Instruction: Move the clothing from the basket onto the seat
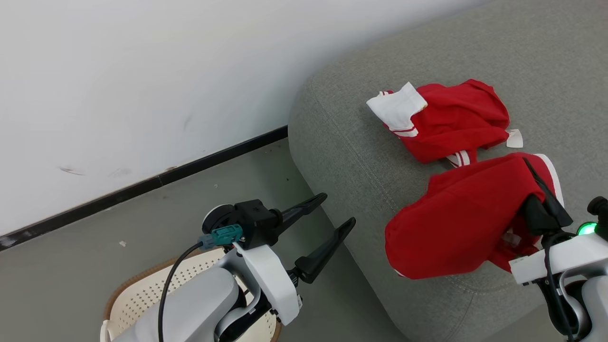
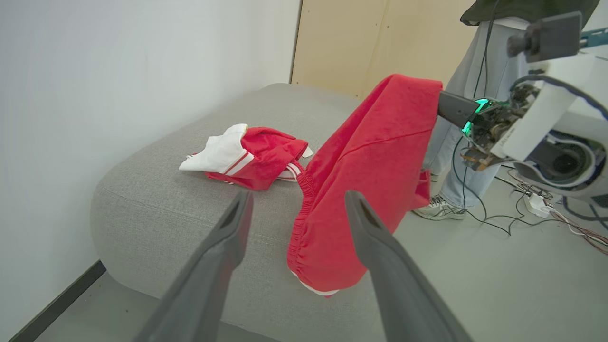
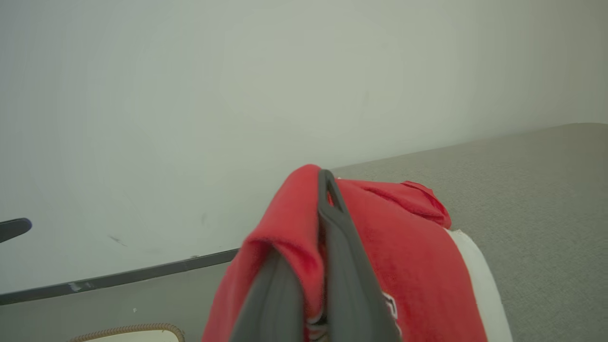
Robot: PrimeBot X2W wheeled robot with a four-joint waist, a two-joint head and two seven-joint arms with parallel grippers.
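My right hand [image 1: 532, 176] clenched on red garment [image 1: 456, 218]; cloth draped over its fingers, hanging at near edge of seat [image 1: 342, 142]. Second garment [image 1: 456, 121] lies crumpled on seat top, beyond held one. My left hand [image 1: 338, 209] released, empty, off seat corner, above basket [image 1: 142, 294] on floor.

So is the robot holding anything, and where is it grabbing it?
Yes. Its right gripper pinches a red garment by a bunched fold at its top edge. The left gripper is open and empty.
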